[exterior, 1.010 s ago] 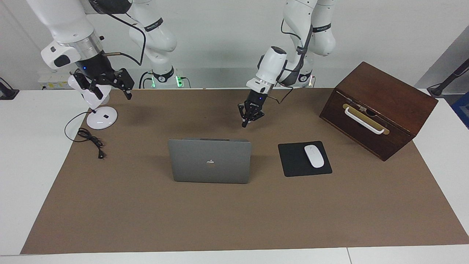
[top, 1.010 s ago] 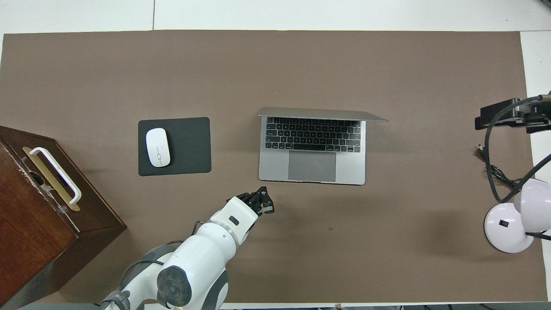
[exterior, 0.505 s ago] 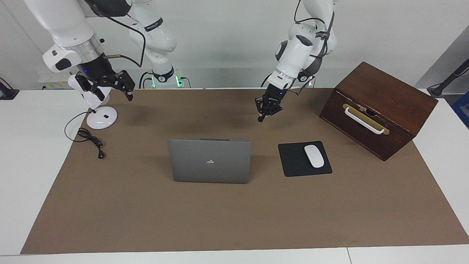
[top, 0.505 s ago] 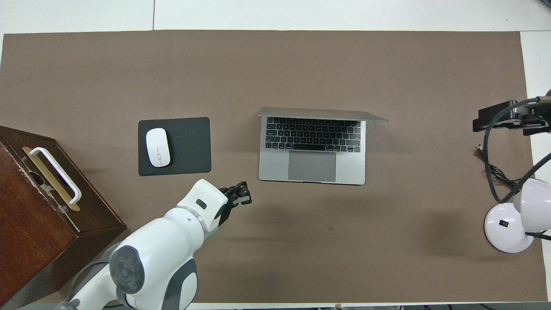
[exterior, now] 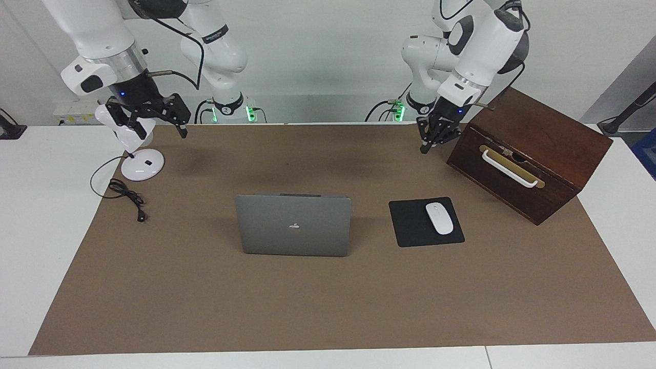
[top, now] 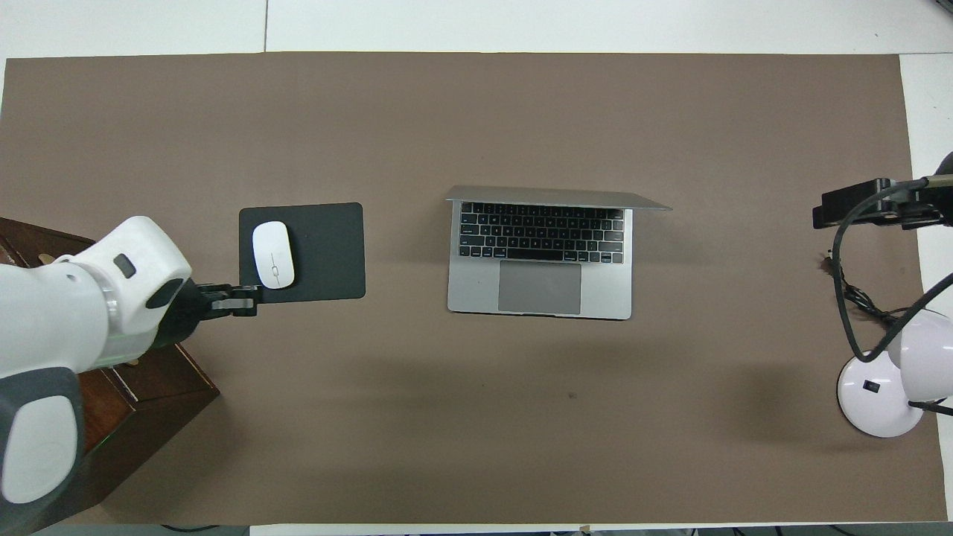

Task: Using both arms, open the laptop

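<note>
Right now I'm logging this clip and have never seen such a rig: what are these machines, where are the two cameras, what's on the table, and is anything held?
Two white robot arms stand at one table. One camera faces them; the other looks down from above their end. On the brown mat an open laptop stands, keyboard toward the robots. Beside it lies a mouse on a mouse pad, then a wooden box. A desk lamp stands at the right arm's end. The left gripper hangs beside the box; the right gripper, open, is over the lamp. Neither holds anything.

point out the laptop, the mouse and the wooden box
laptop (top: 539, 286) overhead view, on its trackpad
mouse (exterior: 439, 218) facing view, middle of its white shell
wooden box (exterior: 543, 128) facing view, on its sloping top
</note>
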Robot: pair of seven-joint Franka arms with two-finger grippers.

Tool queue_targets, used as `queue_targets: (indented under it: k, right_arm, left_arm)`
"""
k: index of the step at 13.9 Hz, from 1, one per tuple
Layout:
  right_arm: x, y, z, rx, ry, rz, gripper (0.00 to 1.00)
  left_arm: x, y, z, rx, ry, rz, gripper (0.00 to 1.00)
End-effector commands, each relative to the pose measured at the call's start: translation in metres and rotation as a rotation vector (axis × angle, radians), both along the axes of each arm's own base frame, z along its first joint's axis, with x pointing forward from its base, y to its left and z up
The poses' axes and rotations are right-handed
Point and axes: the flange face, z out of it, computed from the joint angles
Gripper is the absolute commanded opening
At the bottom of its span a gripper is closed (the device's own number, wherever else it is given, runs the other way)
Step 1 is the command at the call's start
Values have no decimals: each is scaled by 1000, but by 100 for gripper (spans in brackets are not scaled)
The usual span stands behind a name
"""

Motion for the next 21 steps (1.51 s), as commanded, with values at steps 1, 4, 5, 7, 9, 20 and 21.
queue_targets:
  k: [1, 4, 5, 7, 9, 20, 21]
  right_arm:
    - [-3, 2, 0, 11, -36, 16, 100]
    - [-2, -2, -1, -15, -45, 22, 100]
    - [0, -6, -2, -33, -50, 34, 100]
    - [0, -7, -2, -67, -56, 89, 100]
    - [0, -10, -1, -93, -61, 119, 100]
    - [0, -10, -1, -103, -62, 118, 100]
    - [0, -9, -2, -100, -61, 109, 100]
  left_arm:
    - [8, 57, 21, 90, 32, -66, 0]
    - [7, 117, 47, 102, 52, -86, 0]
    - [5, 127, 58, 122, 59, -77, 0]
    - [3, 135, 77, 181, 63, -74, 0]
    - [2, 139, 78, 183, 66, -45, 32]
    - [25, 148, 91, 201, 79, 43, 100]
    - [34, 148, 93, 202, 96, 41, 100]
